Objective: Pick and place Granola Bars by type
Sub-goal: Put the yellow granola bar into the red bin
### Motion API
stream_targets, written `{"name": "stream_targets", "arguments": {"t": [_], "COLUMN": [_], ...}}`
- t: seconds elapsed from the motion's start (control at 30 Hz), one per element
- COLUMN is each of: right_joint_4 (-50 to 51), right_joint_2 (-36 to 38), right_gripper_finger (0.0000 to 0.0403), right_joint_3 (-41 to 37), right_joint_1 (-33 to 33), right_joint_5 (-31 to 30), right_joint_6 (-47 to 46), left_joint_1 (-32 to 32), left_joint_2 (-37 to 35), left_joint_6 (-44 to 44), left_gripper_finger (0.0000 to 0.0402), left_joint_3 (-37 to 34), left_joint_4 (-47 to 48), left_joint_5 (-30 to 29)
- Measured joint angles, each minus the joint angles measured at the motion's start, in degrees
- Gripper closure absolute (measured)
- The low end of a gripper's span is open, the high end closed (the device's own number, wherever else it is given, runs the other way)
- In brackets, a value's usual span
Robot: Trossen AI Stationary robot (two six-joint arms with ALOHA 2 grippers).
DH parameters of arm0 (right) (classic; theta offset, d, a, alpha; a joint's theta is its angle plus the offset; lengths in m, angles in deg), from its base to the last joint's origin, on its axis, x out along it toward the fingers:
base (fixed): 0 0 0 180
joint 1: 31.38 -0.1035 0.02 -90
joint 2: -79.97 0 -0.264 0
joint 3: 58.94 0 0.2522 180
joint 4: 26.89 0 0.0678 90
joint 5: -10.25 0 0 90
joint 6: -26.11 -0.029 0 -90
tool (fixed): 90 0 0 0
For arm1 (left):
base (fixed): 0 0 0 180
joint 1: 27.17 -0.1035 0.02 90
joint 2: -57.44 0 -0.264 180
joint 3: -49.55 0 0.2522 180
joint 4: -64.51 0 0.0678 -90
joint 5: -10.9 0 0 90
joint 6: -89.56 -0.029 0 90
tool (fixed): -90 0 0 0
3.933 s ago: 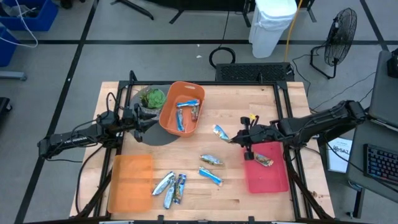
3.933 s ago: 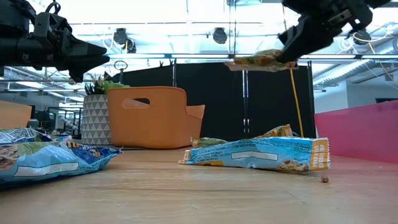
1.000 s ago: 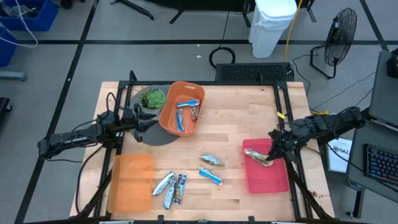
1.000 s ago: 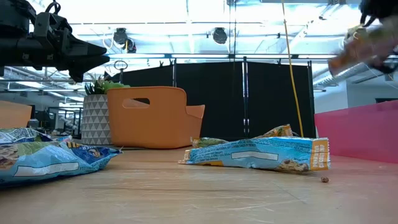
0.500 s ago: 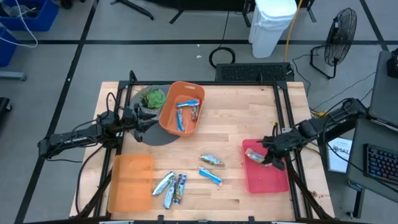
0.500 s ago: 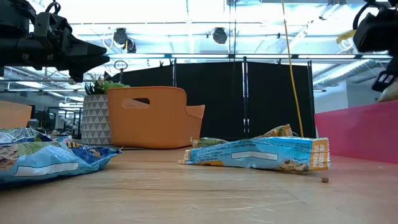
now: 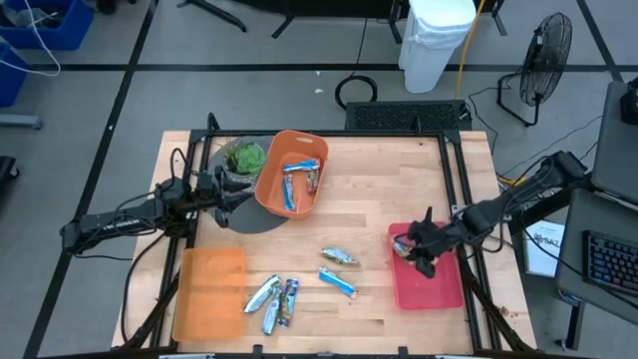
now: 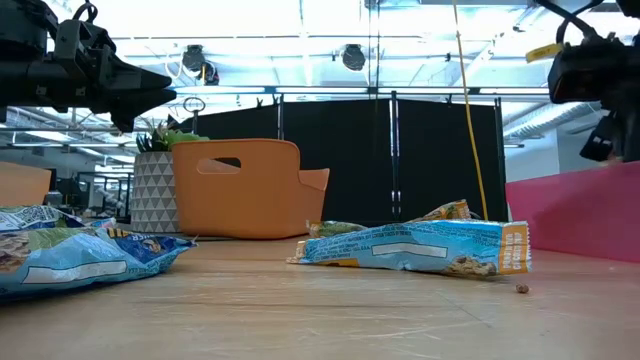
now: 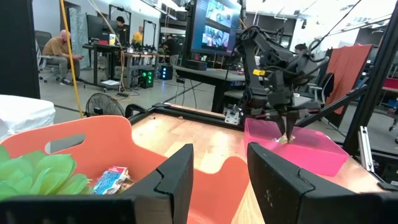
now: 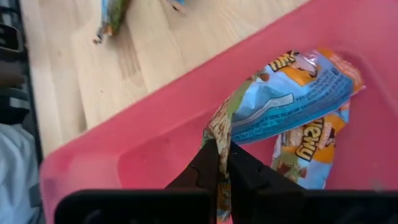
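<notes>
Where black curtains back the room, wooden table (image 7: 379, 189), pink tray (image 7: 429, 284), fan (image 7: 546, 50).

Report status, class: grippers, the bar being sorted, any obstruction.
Right gripper low in the pink plastic bin, jaws shut on a blue-and-orange shiny-wrapped granola bar. Left gripper idle beside the orange basket. No obstruction seen.

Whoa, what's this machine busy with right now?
It is sorting granola bars into bins by type. The right gripper is down inside the pink tray, shut on the end of a granola bar that lies on another bar already there. The left gripper waits with its fingers apart beside the orange basket, which holds a few bars. More loose bars lie on the wooden table, and the flat orange tray has none in it.
</notes>
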Motion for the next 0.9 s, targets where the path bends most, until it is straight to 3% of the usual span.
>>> {"name": "stream_targets", "arguments": {"t": [0.2,0.6,0.73,0.9], "right_joint_4": [-0.2,-1.2,-7.8,-22.9], "right_joint_2": [-1.8,-2.0,-2.0,-2.0], "right_gripper_finger": [0.0372,0.0266,0.0249,0.0248], "right_joint_3": [0.0,0.0,0.0,0.0], "right_joint_1": [-0.7,-0.7,-0.6,-0.5], "right_joint_5": [1.6,-0.9,-2.0,-5.3], "right_joint_6": [1.7,5.9,13.6,26.6], "left_joint_1": [0.0,0.0,0.0,0.0], "left_joint_2": [0.0,0.0,0.0,0.0], "left_joint_6": [0.0,0.0,0.0,0.0], "left_gripper_finger": [0.0247,0.0247,0.0247,0.0247], "left_joint_3": [0.0,0.0,0.0,0.0], "left_joint_4": [0.0,0.0,0.0,0.0], "left_joint_5": [0.0,0.0,0.0,0.0]}}
